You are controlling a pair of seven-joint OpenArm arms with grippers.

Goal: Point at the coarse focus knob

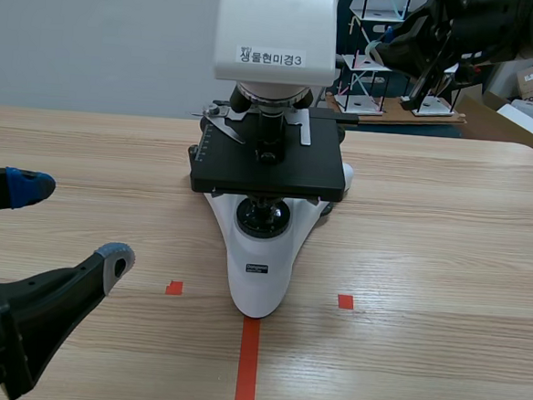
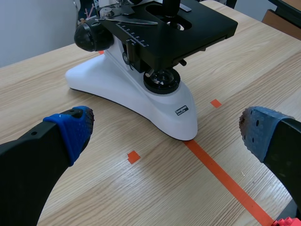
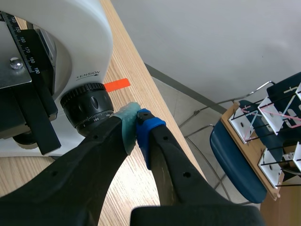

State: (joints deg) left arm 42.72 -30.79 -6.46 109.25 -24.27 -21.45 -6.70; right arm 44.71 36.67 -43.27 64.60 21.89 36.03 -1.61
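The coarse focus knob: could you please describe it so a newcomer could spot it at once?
Find the white microscope on the wooden table. On the side of its arm, under the word TENSION, sits a round black knob, with the shut right gripper beside it. It is ringed with white tick marks.

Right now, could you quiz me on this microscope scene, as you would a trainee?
1. True or false: the left gripper is open.
2. Pick one: the right gripper has its shut tips beside A) the knob, B) the eyepiece, C) a tape square.
3. Fill in: the microscope stands on a wooden ____.

Key: 1 true; 2 A; 3 table.
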